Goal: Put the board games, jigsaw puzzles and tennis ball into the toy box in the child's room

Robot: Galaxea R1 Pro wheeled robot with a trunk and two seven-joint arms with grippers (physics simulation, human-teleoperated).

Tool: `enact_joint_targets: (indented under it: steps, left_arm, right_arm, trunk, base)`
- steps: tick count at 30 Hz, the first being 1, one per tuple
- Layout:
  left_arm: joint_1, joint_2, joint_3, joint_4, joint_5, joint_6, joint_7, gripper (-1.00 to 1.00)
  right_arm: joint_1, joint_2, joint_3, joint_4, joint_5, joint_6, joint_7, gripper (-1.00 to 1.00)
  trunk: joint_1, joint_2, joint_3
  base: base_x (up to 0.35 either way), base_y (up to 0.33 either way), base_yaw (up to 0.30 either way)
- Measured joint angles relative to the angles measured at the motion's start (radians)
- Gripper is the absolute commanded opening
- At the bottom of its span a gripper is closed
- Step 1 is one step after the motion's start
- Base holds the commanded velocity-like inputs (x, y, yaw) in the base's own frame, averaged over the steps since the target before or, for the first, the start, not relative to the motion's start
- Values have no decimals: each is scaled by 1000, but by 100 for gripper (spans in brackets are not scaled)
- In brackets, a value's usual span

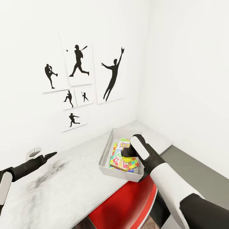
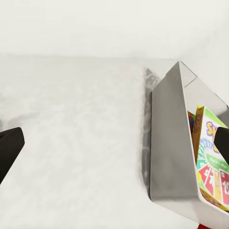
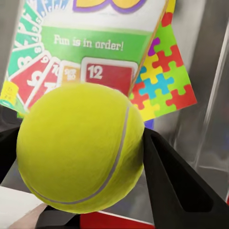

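A: Right gripper — clamped on the tennis ball. In the right wrist view the ball sits between the two black fingers, pressed on both sides. It hangs over the near end of the toy box, above the contents, not resting on them.

B: What's in the box?

A: A board game with big yellow letters on top, green band reading "Fun is in order!", red numbered cards printed below. A jigsaw puzzle pokes out from under its edge — yellow, blue, red, green pieces. More coloured sheets lie lower in the stack; hard to separate them from the head view.

B: Left gripper?

A: Left gripper held out over the table, well apart from the box, nothing in it. Tips look close together from the head camera, but the wrist view catches both dark fingers wide apart, so the jaws stand open.

B: Surroundings?

A: Box sits near the table's front edge, toward the room corner. Red chair tucked below it. Black athlete posters on the white wall.
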Motion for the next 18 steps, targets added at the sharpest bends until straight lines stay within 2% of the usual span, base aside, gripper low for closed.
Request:
enact_joint_targets:
  steps: [15, 16, 18]
  left_arm:
    - [0, 0, 0, 0, -1, 0, -1, 100]
    - [0, 0, 0, 0, 0, 0, -1, 100]
    - [0, 0, 0, 0, -1, 0, -1, 100]
  right_arm:
    - [-2, -1, -7, 43, 1, 6, -5, -100]
    - [-2, -1, -7, 44, 1, 6, -5, 100]
    - [-2, -2, -7, 45, -1, 6, -7, 100]
  trunk:
    - [0, 0, 0]
    - [0, 0, 0]
    - [0, 0, 0]
  base:
    - [0, 0, 0]
    - [0, 0, 0]
    - [0, 0, 0]
